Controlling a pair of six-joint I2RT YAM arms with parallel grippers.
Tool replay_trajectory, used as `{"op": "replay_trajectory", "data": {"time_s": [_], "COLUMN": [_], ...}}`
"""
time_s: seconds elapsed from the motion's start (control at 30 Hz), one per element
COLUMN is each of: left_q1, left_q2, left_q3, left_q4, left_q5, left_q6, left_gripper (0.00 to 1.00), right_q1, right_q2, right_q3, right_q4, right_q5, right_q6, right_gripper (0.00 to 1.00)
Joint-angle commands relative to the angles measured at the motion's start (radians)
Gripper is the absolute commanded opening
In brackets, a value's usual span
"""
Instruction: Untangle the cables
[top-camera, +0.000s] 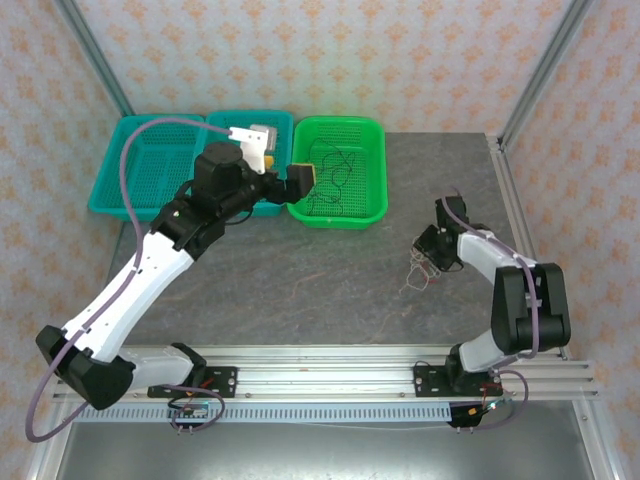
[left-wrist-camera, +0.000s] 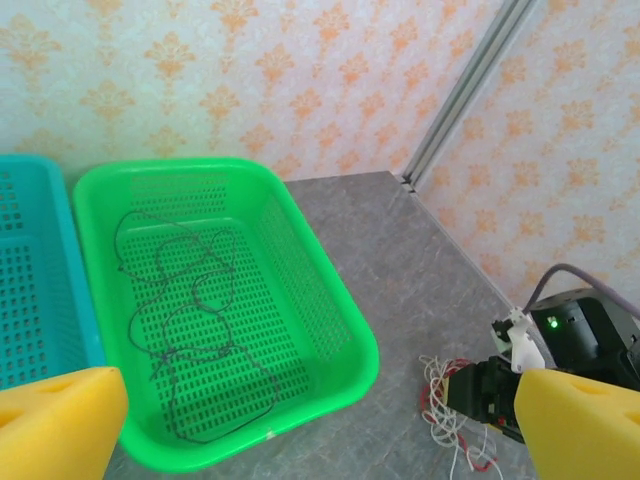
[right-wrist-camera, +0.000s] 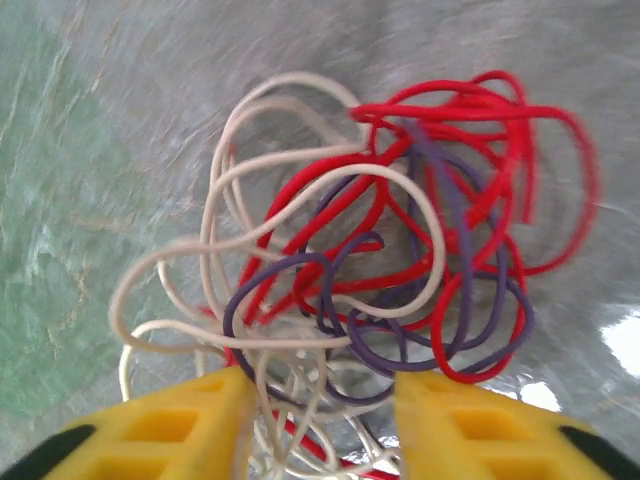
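From above, the left gripper (top-camera: 283, 158) hovers splayed and empty at nine o'clock of the green perforated plastic basket (top-camera: 375, 170). It is probably parked clear of the thin black cable (top-camera: 330, 180) lying inside. At four o'clock on the grey stone-patterned table (top-camera: 300, 280), the right gripper (top-camera: 425, 262) noses into the red, white and purple wire tangle (top-camera: 415, 280). The left wrist view shows its yellow fingers (left-wrist-camera: 60, 425) wide apart. In the right wrist view, white strands run between the yellow pads (right-wrist-camera: 170, 430), but whether they are pinched cannot be told.

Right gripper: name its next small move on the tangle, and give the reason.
Probably close the right gripper on the white strands that run between its fingers. Its jaws stand apart, straddling those strands at the near edge of the red, white and purple tangle lying on the table, so a pinch there looks like the best start for teasing white loose from the rest.
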Motion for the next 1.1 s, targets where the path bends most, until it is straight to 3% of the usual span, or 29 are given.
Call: {"op": "replay_trajectory", "data": {"time_s": [0.0,0.07,0.13,0.4,0.43,0.47,0.53,0.6,0.73,0.87,0.93,1.07], "left_q1": [0.002,0.001,0.002,0.002,0.002,0.002,0.001,-0.001,-0.033,-0.101,-0.143,-0.177], "left_q2": [0.002,-0.015,-0.023,-0.016,-0.011,-0.005,0.010,0.023,0.038,0.104,0.137,0.198], "left_q3": [-0.062,-0.093,-0.114,-0.128,-0.128,-0.128,-0.127,-0.127,-0.144,-0.118,-0.118,-0.182], "left_q4": [-0.023,-0.021,-0.024,-0.023,-0.019,-0.017,-0.020,-0.033,-0.043,-0.081,-0.084,-0.025], "left_q5": [-0.038,-0.046,-0.051,-0.045,-0.040,-0.037,-0.029,-0.023,0.019,0.069,0.051,0.059], "left_q6": [0.031,0.026,0.020,-0.006,-0.006,-0.007,-0.006,-0.002,0.017,0.021,-0.005,-0.144], "left_gripper": [1.00,1.00,1.00,1.00,1.00,1.00,1.00,1.00,0.99,0.94,0.92,0.83], "right_q1": [0.061,0.117,0.186,0.467,0.490,0.502,0.503,0.498,0.435,0.343,0.330,0.332], "right_q2": [-0.002,-0.021,-0.040,-0.011,-0.007,-0.010,-0.041,-0.103,-0.280,-0.438,-0.454,-0.368], "right_q3": [0.031,0.029,0.023,0.041,0.056,0.072,0.095,0.101,0.018,-0.084,-0.092,-0.056], "right_q4": [-0.009,-0.029,-0.046,-0.115,-0.116,-0.118,-0.115,-0.101,0.032,0.047,0.007,-0.085], "right_q5": [-0.106,-0.141,-0.172,-0.330,-0.342,-0.351,-0.331,-0.277,-0.180,0.050,0.066,-0.025], "right_q6": [-0.125,-0.172,-0.213,-0.343,-0.355,-0.361,-0.335,-0.311,-0.166,-0.004,-0.019,-0.009], "right_gripper": [0.18,0.06,0.00,0.00,0.04,0.14,0.35,0.41,0.42,0.38,0.38,0.36]}}
